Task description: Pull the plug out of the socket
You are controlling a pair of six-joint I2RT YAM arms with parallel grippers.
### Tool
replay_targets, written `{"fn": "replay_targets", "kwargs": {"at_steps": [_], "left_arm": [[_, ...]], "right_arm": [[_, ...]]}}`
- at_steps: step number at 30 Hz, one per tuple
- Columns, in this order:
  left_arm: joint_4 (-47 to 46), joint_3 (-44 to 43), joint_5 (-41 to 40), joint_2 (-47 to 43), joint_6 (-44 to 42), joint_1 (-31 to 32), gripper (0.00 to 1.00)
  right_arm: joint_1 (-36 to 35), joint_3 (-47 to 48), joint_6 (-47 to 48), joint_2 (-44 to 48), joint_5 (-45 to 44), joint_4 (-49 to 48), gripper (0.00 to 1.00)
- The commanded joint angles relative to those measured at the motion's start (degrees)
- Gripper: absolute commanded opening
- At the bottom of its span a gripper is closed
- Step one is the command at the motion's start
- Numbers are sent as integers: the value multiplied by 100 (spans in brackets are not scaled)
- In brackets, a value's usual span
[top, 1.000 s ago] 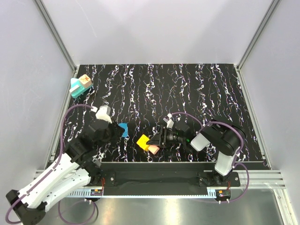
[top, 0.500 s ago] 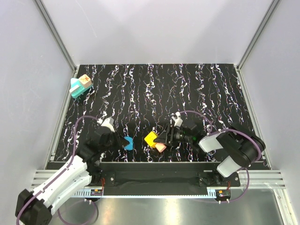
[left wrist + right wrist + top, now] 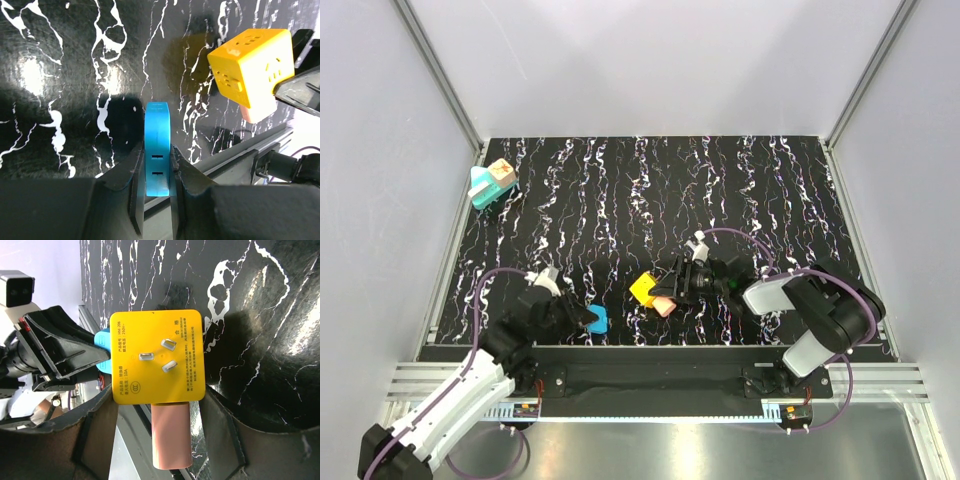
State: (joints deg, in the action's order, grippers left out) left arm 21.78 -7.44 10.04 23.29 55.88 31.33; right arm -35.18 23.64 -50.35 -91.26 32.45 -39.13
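Top external view shows you the socket [image 3: 483, 192] held over the black marbled mat [image 3: 770, 190], with the plug [image 3: 501, 173] off it. Your right arm is holding the socket. Your left works close to it, to its left.

Your left gripper [image 3: 156, 155] is clamped on a thin blue block [image 3: 157, 125]. The left wrist view shows both fingers pressed flat against its two broad sides, with the block standing on edge between them. That block is the plug, a short way from the socket.

Your right gripper [image 3: 160, 395] is closed around a yellow cube [image 3: 157, 357]. In the right wrist view a finger sits against each side of the cube, whose three-pin face is turned toward the camera. A salmon block [image 3: 171, 435] sticks out from the cube's lower edge, between the fingers. The yellow cube of this pair is the socket.
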Motion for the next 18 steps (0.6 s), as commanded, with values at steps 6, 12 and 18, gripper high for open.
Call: {"fn": "replay_targets", "kwargs": {"at_steps": [6, 12, 18], "left_arm": [[292, -592, -169, 414, -323, -4, 7], [-32, -960, -635, 606, -481, -22, 0], [-1578, -1759, -672, 2396, -1034, -583, 0]], "right_arm": [[37, 1, -10, -172, 174, -243, 0], [29, -140, -72, -120, 192, -332, 0], [29, -254, -81, 73, 218, -209, 0]]}}
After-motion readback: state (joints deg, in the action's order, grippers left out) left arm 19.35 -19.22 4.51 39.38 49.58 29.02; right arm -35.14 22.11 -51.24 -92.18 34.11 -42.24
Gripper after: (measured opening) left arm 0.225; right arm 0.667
